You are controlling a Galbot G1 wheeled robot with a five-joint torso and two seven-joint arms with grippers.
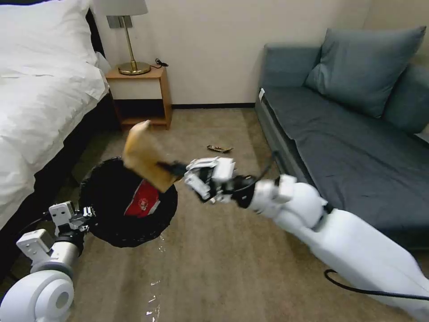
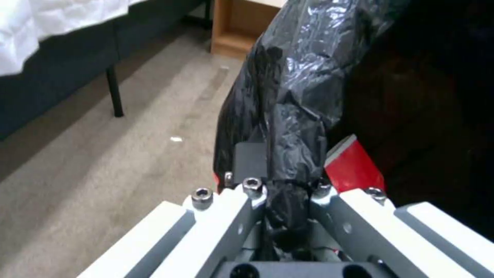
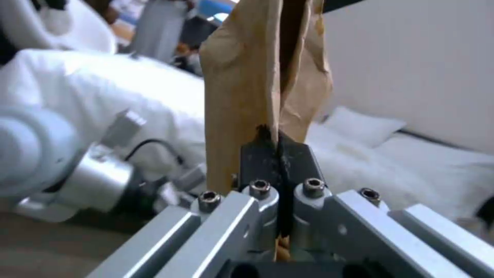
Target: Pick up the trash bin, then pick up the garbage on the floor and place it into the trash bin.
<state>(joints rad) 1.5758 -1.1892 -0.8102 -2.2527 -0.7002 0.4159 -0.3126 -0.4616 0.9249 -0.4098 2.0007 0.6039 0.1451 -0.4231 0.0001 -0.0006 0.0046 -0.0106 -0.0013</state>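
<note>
- While left gripper (image 1: 85, 213) pinches the near-left rim of the trash bin (image 1: 111, 232), the bin hangs off the floor, mouth tilted toward camera; in the left wrist view the fingers (image 2: 249, 164) are pressed together on the folded black liner (image 2: 288, 100).
- Red-and-white snack wrapper (image 1: 143, 200) lies inside the bin, against the dark bag.
- Carpet (image 1: 214, 268) in front of the bin has small shiny scraps running down it just below the bin's near edge.
- Right gripper (image 1: 172, 169) reaches in from the right, fingers clamped on the lower end of the brown paper bag (image 1: 145, 156); right wrist view shows the black pads (image 3: 262, 154) tight on the bag edge.
- Bag stands tilted over the bin's far-right rim, lower part overlapping the opening, upper tip well above the rim.
- Bed (image 1: 40, 103) edge runs close along the bin's left side; tight there.
- Sofa (image 1: 348, 147) front edge bounds the right, near the right forearm.
- Dark-and-gold wrapper (image 1: 219, 148) lies flat on the carpet farther back, near the sofa corner.
- Nightstand (image 1: 143, 96) with lamp (image 1: 129, 31) closes the far wall between bed and sofa.
</note>
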